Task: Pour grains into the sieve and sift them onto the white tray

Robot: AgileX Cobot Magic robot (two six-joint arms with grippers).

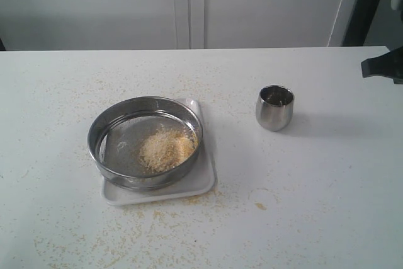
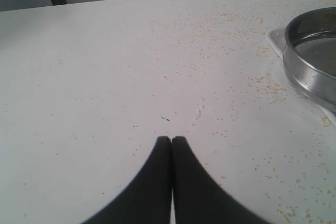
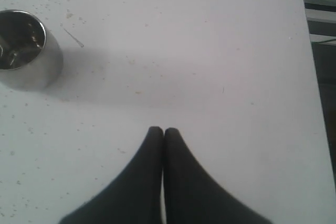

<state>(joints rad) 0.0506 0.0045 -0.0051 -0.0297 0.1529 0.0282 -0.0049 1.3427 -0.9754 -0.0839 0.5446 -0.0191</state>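
The table (image 1: 327, 174) is speckled with stray granules (image 1: 259, 206). On it lies the white tray (image 1: 204, 184), and the sieve (image 1: 94, 140) rests on the tray, covering most of it. The steel cup (image 1: 274, 108) stands well apart, to the right. The left gripper (image 2: 171, 139) and right gripper (image 3: 161, 129) are clenched on nothing. A heap of grains (image 1: 165, 149) lies on the mesh.

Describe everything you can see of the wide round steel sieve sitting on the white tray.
The wide round steel sieve is a shallow, shiny metal ring with a fine grey mesh bottom. It sits upright on the flat rectangular white tray, covering most of it, left of centre on the white table. A heap of golden-yellow and paler grains lies on the mesh toward the right in the exterior view; the rest of the mesh looks almost bare. Nothing else touches it.
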